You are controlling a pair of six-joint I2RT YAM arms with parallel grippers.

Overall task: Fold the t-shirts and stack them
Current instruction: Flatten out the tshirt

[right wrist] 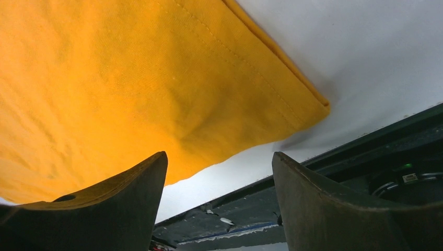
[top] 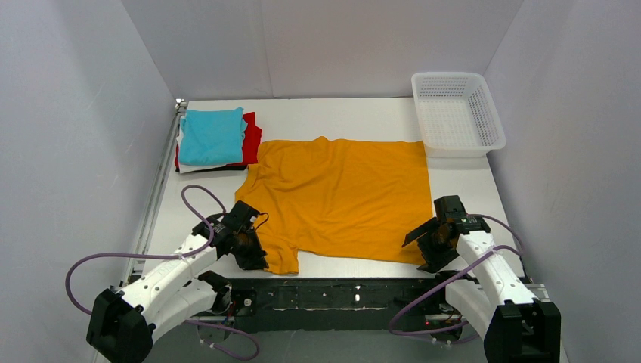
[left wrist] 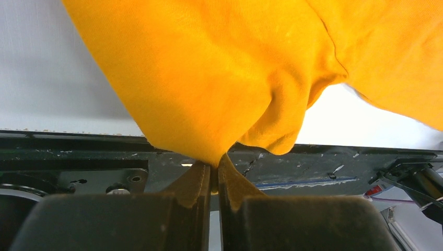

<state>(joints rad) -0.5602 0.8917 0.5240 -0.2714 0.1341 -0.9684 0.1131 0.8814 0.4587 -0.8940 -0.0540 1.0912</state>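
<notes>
The mustard-orange t-shirt lies spread flat in the middle of the white table. My left gripper is at its near left sleeve and is shut on a pinch of that cloth, which bunches up from the closed jaws. My right gripper stands open at the shirt's near right corner; its jaws are wide apart with the shirt's edge partly between them. At the far left, a folded turquoise t-shirt tops a stack with red, white and black ones under it.
A white mesh basket stands at the far right corner. The table's dark front rail runs just on the near side of both grippers. Grey walls close in the left, right and back.
</notes>
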